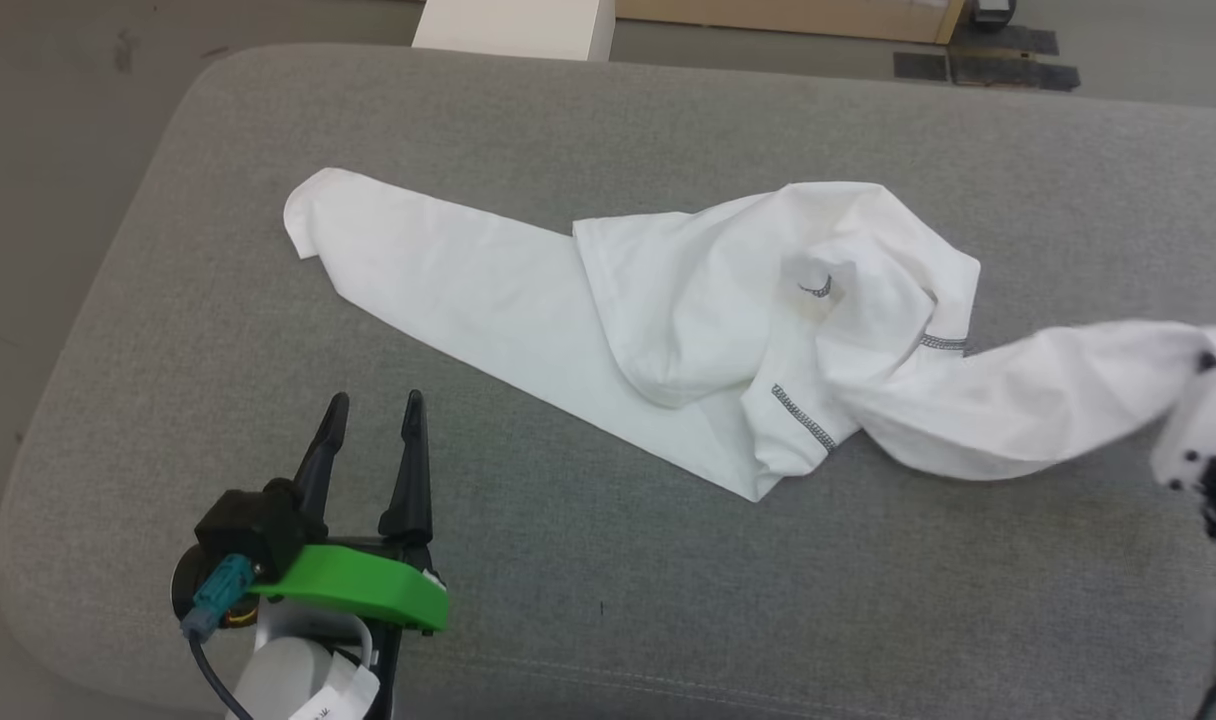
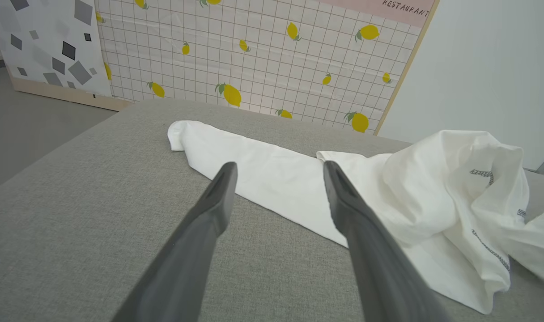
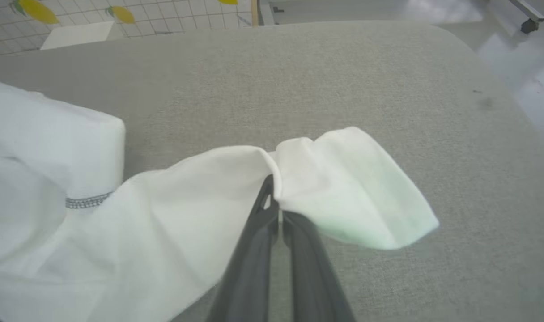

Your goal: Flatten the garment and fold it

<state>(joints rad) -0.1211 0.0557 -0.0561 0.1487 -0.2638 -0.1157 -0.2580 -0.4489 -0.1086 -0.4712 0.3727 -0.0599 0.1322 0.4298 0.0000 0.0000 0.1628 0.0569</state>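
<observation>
The garment (image 1: 668,320), a white T-shirt with dark grey zigzag stitching, lies crumpled across the grey padded surface (image 1: 608,560). One long part stretches to the far left, a bunched heap sits in the middle. A twisted strip of it runs right, lifted off the surface. My right gripper (image 3: 272,185) is shut on that strip of the garment (image 3: 209,201), with a flap hanging past the fingertips. In the head view the right wrist (image 1: 1203,430) sits at the right edge. My left gripper (image 1: 373,405) stands open and holds nothing, just short of the garment's (image 2: 299,188) near edge.
A rigid white box (image 1: 516,25) stands beyond the surface's far edge. A lemon-patterned panel (image 2: 263,58) and a grey-patterned panel (image 2: 48,44) lean behind the surface. Floor lies on all sides of the rounded surface. Bare padding stretches along the front.
</observation>
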